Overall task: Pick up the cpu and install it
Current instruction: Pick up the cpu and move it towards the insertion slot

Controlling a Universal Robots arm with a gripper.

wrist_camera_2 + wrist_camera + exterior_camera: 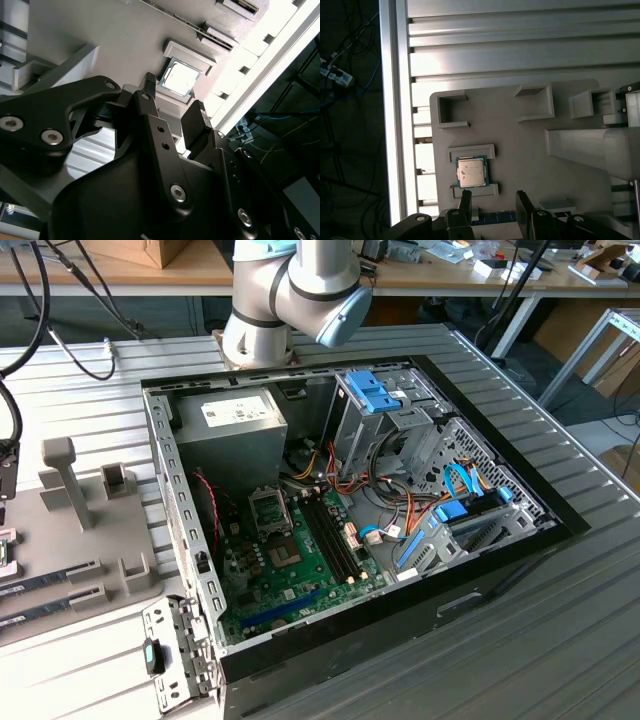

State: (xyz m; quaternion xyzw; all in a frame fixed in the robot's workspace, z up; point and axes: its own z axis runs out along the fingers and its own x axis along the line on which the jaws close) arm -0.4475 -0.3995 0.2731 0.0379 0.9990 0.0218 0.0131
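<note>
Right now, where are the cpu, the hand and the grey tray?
cpu (471,171), first wrist view, middle of its silver top.
hand (493,195), first wrist view, midway between its open fingertips.
grey tray (520,150), first wrist view, bare flat surface beside the cpu.

The spread black gripper (495,196) has open air down to the small silver square cpu (472,171). Low grey plastic ledges (471,150) flank two of its sides, and a tall grey post (585,147) stands nearby.
</note>
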